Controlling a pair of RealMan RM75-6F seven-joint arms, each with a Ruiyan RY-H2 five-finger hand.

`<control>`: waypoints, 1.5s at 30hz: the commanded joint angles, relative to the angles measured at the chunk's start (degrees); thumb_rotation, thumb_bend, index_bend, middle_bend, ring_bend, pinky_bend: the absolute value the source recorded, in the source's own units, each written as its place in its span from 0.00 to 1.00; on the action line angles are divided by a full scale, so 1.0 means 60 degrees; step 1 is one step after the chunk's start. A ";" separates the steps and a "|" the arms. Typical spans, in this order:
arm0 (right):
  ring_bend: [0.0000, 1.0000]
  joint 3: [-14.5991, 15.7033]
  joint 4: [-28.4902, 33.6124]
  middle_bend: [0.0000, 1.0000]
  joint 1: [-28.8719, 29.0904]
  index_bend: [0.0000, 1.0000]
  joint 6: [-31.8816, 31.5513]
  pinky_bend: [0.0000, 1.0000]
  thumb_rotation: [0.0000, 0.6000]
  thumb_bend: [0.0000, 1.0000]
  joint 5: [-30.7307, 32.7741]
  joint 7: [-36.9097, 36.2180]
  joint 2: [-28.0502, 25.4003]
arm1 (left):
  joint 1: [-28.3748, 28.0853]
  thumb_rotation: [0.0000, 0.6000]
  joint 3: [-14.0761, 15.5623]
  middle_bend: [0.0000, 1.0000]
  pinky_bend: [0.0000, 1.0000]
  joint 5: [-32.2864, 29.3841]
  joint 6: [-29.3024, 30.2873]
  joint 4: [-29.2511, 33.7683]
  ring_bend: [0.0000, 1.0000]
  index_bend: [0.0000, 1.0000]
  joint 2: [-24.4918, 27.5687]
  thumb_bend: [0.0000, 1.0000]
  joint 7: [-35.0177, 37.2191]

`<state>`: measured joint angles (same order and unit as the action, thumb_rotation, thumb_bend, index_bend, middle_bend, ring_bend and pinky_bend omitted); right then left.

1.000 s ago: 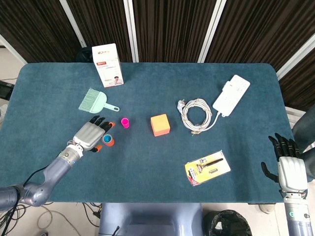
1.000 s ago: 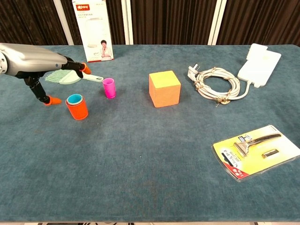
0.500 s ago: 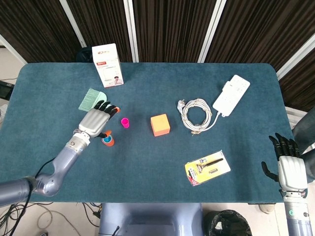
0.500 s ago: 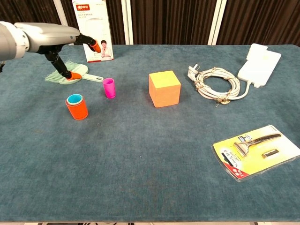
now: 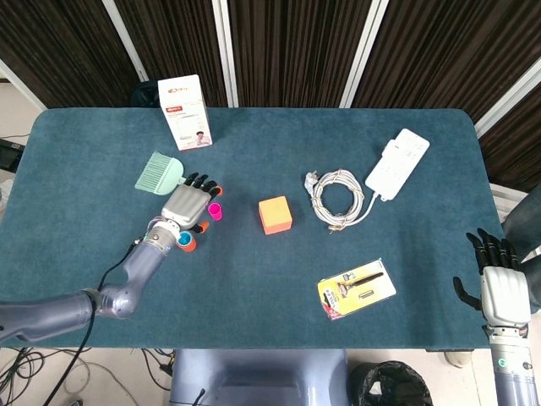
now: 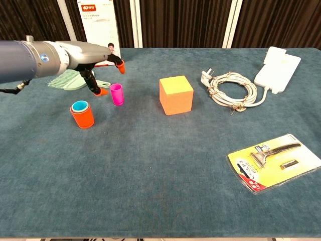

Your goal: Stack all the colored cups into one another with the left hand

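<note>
- Your left robot hand [image 6: 93, 57] hangs above the table [image 6: 150, 191] with its fingers spread and nothing in them; it is open.
- The pink cup [image 6: 117, 94] stands upright just in front of and below those fingertips, a little toward the table's middle. In the head view the cup [image 5: 215, 211] sits right at the fingertip side of the hand [image 5: 190, 205].
- The cup's long axis is vertical, mouth up, so you would likely close on its wall from the side rather than from above.
- The orange cup [image 6: 83, 115] with the blue cup [image 6: 79, 106] already nested inside stands upright nearer the robot, apart from the pink one. That is where the pink cup should end up.
- Your right robot hand [image 5: 501, 288] rests at the far right edge, fingers apart, holding nothing, well away from every cup.
- Behind the left hand lie the green brush [image 6: 67, 80] and the white box [image 6: 98, 30]; neither blocks the way.
- The orange cube [image 6: 176, 95] stands beyond the pink cup, well apart from it.
- The thumb is low beside the pink cup, so I judge a careless closing could tip it.
</note>
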<state>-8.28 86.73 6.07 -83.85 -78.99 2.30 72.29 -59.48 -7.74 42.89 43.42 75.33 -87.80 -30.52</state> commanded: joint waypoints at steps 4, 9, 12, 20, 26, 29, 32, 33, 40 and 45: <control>0.09 0.0000 0.0003 0.07 -0.0007 0.13 -0.0019 0.07 1.00 0.40 -0.0018 -0.0054 -0.0013 | -0.0174 1.00 0.0041 0.12 0.00 -0.0147 0.0068 -0.0450 0.00 0.29 -0.0508 0.27 -0.0198; 0.09 -0.0015 0.0017 0.07 -0.0029 0.13 -0.0066 0.07 1.00 0.40 -0.0024 -0.0115 -0.0041 | -0.0244 1.00 0.0062 0.12 0.00 -0.0399 0.0292 -0.0583 0.00 0.31 -0.0679 0.27 -0.0532; 0.09 -0.0016 0.0018 0.07 -0.0029 0.13 -0.0063 0.07 1.00 0.40 -0.0024 -0.0134 -0.0047 | -0.0285 1.00 0.0051 0.12 0.00 -0.0590 0.0392 -0.0644 0.00 0.32 -0.0752 0.27 -0.0717; 0.09 -0.0022 -0.0027 0.07 -0.0014 0.13 -0.0018 0.07 1.00 0.41 0.0015 -0.0118 -0.0025 | -0.0333 1.00 0.0070 0.12 0.00 -0.0727 0.0492 -0.0854 0.00 0.36 -0.0905 0.28 -0.0960; 0.09 -0.0023 -0.0063 0.07 0.0000 0.13 0.0013 0.07 1.00 0.40 0.0037 -0.0105 0.0001 | -0.0326 1.00 0.0072 0.12 0.00 -0.0689 0.0519 -0.0961 0.00 0.38 -0.0963 0.29 -0.1001; 0.09 -0.0024 -0.0073 0.07 0.0003 0.13 0.0021 0.07 1.00 0.40 0.0046 -0.0100 0.0009 | -0.0321 1.00 0.0071 0.12 0.00 -0.0704 0.0542 -0.1019 0.00 0.38 -0.0988 0.29 -0.1044; 0.09 -0.0027 -0.0082 0.07 0.0006 0.13 0.0023 0.07 1.00 0.40 0.0051 -0.0098 0.0017 | -0.0321 1.00 0.0065 0.12 0.00 -0.0706 0.0550 -0.1056 0.00 0.39 -0.1008 0.30 -0.1079; 0.09 -0.0027 -0.0085 0.07 0.0007 0.13 0.0023 0.07 1.00 0.40 0.0050 -0.0096 0.0019 | -0.0323 1.00 0.0064 0.12 0.00 -0.0701 0.0553 -0.1069 0.00 0.39 -0.1016 0.30 -0.1089; 0.09 -0.0033 -0.0115 0.07 0.0014 0.13 0.0031 0.07 1.00 0.40 0.0066 -0.0081 0.0044 | -0.0331 1.00 0.0080 0.12 0.00 -0.0686 0.0510 -0.1266 0.00 0.39 -0.1163 0.30 -0.1155; 0.09 -0.0035 -0.0144 0.07 0.0021 0.13 0.0050 0.07 1.00 0.40 0.0085 -0.0067 0.0062 | -0.0348 1.00 0.0057 0.13 0.00 -0.0642 0.0447 -0.1481 0.00 0.39 -0.1312 0.30 -0.1137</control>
<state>-8.49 85.87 6.19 -83.57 -78.49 1.89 72.65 -61.54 -7.37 38.96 46.19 66.59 -95.54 -37.37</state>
